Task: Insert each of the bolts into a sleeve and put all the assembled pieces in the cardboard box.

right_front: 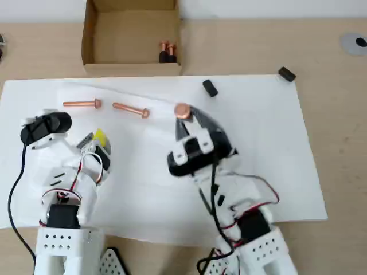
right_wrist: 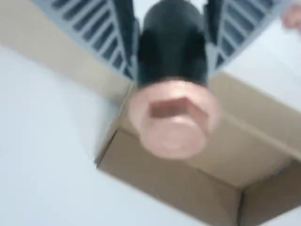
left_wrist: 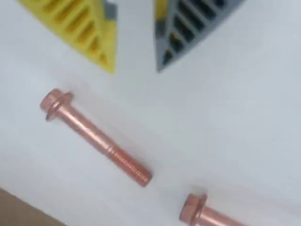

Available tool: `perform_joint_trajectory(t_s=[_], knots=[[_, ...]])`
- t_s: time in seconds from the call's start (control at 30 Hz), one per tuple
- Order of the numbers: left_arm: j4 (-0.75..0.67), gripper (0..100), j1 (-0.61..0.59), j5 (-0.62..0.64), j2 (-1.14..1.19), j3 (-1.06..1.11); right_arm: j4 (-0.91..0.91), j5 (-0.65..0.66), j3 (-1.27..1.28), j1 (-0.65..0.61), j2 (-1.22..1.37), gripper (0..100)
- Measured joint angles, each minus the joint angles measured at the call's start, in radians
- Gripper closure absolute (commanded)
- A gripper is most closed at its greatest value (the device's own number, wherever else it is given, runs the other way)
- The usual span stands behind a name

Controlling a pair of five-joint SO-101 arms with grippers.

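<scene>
My right gripper is shut on an assembled piece, a black sleeve with a copper bolt head sticking out of it. It is held above the white sheet, short of the cardboard box. The box's corner lies behind the piece in the right wrist view. Two assembled pieces lie inside the box. Two loose copper bolts rest on the sheet. My left gripper stands open just short of them, its yellow finger and grey finger apart above one bolt.
Two loose black sleeves lie at the back right, one on the white sheet and one on the bare table. The white sheet covers most of the table. A grey disc sits at the far right corner.
</scene>
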Motion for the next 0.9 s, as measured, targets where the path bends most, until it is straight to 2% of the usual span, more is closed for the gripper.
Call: perform_joint_trajectory(t_s=[0.2,0.43,0.6,0.9], knots=[[0.0,93,0.0,0.023,0.0,0.032,-0.135,-0.035,-0.232,0.0,0.41,98.7],[0.0,93,0.0,0.029,0.0,0.032,-0.25,-0.133,-0.453,0.006,0.79,98.7],[0.0,93,0.0,0.058,0.0,0.032,-0.279,-0.18,-0.608,0.008,0.996,98.7],[0.0,93,0.0,0.083,0.0,0.032,-0.281,-0.187,-0.95,0.023,1.359,98.7]])
